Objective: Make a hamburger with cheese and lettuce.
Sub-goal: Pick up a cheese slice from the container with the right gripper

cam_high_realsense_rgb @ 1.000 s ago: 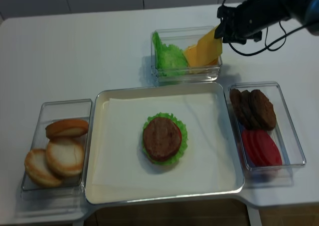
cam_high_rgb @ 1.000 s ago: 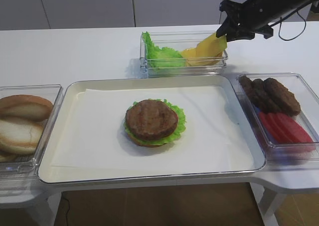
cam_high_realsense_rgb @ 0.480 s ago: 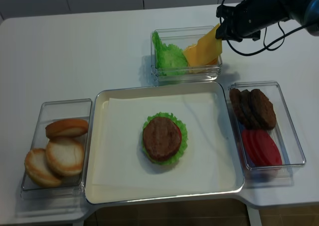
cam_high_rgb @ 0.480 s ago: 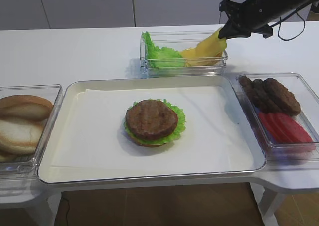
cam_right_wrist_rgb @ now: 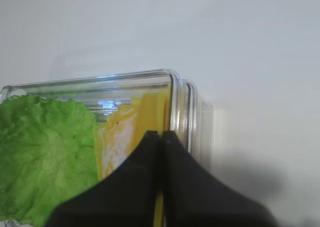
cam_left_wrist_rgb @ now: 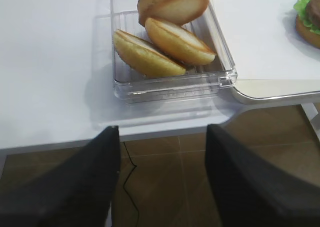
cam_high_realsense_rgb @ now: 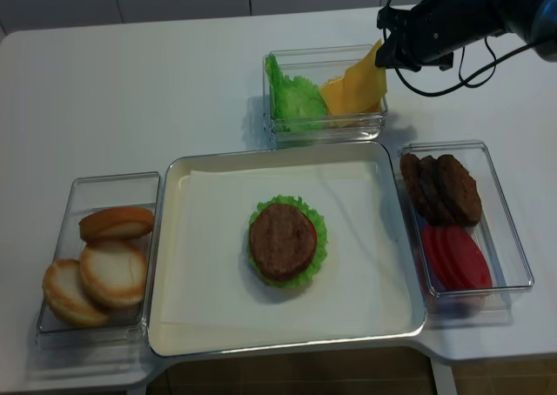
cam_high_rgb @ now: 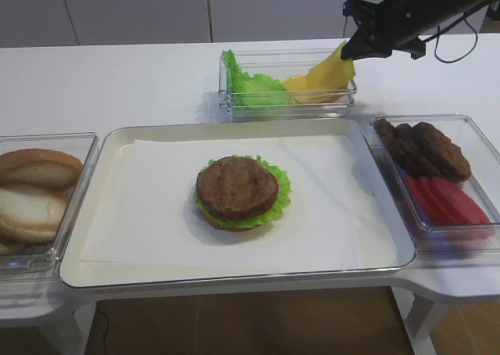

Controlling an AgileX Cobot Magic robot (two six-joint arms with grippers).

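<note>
Now cheese (cam_high_rgb: 330,70) corner pinched between fingers (cam_right_wrist_rgb: 150,187)

right arm (cam_high_rgb: 414,7): black, bulky housing | thin black cables looping off it | jaws: matte black, 2 tapered blades

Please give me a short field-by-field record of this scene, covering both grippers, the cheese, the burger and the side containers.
right gripper: shut on the cheese, pinching its upper corner
cheese: one yellow slice, tilted, lower edge in the rear container
rear container: also holds loose lettuce leaves and more yellow slices
hamburger: centre of tray, patty on top, no cheese yet
lettuce: green fringe around the patty
left container: bun halves
right container: brown patties, red slices
left gripper: open, empty, above table height
</note>
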